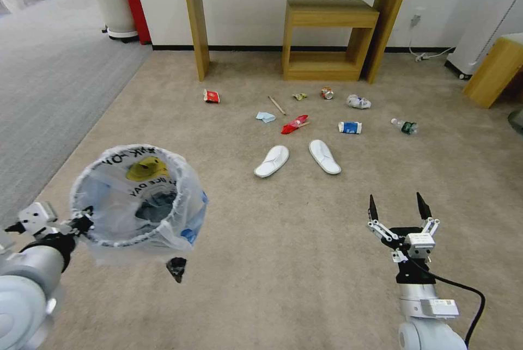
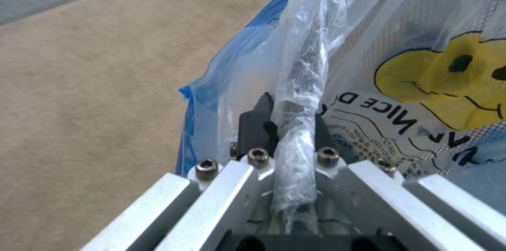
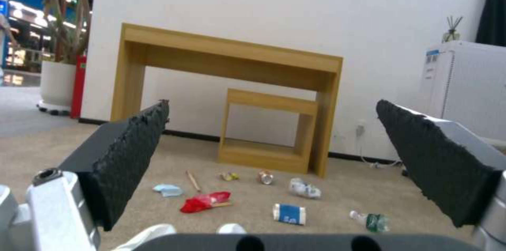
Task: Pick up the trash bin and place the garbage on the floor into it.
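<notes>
The left hand (image 1: 81, 223), clamped on the rim, holds the small round bag-lined trash bin (image 1: 139, 197) above beige carpet (image 1: 283, 263), mouth up for litter. The right hand (image 1: 397, 211), fingers apart, faces scattered garbage (image 1: 294, 124).

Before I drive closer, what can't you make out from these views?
- Left gripper fingertips: left wrist view, wrapped by the bag-lined round trash bin's crinkly plastic rim.
- Bin contents: head view, blurred through the bag.
- Two white slippers: right wrist view, mostly behind the open right gripper.
</notes>
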`<state>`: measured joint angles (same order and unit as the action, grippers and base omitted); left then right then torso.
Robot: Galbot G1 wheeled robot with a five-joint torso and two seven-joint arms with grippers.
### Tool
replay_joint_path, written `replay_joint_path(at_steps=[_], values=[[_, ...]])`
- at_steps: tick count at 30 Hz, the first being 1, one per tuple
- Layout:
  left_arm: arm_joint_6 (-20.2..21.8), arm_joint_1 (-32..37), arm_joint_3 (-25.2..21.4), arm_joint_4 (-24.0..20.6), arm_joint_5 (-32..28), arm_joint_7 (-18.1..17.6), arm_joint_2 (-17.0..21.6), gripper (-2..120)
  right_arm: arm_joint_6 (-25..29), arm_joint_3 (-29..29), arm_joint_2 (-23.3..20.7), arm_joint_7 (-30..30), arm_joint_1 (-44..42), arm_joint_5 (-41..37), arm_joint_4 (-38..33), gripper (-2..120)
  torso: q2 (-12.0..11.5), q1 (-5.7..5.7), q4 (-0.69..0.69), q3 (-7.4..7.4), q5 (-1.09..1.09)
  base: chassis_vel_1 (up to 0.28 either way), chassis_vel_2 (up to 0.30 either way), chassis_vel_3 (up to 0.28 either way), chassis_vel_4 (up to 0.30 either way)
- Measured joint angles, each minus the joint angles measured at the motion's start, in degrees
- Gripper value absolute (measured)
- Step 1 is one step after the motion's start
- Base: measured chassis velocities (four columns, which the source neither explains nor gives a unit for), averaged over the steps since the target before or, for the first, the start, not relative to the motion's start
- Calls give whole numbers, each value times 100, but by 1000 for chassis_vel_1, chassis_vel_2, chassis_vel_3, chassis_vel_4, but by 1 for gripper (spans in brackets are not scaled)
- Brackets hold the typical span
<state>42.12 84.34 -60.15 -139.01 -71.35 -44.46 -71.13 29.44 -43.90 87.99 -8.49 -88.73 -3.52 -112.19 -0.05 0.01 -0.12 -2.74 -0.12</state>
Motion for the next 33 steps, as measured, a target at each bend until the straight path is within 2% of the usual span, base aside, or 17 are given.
replay_joint_path(at_steps=[3,4,7,17,33], values=[[-1,70,89,-17,72,-301,-111,1,1,-3,-16,43,7,-29,-1,100,0,0,0,0,1,0,0,0,0],[-1,70,89,-17,72,-301,-111,1,1,-3,-16,43,7,-29,-1,100,0,0,0,0,1,0,0,0,0],[-1,131,326,-25,130,-569,-264,1,-7,-3,-18,66,50,-53,-3,100,0,0,0,0,0,0,0,0,0],[-85,136,416,-102,115,-711,-443,1,-41,5,-2,74,91,-104,-6,100,0,0,0,0,0,0,0,0,0],[-100,142,554,22,185,-631,-453,1,21,-22,16,-99,77,-96,20,100,0,0,0,0,0,-9,7,8,-8]])
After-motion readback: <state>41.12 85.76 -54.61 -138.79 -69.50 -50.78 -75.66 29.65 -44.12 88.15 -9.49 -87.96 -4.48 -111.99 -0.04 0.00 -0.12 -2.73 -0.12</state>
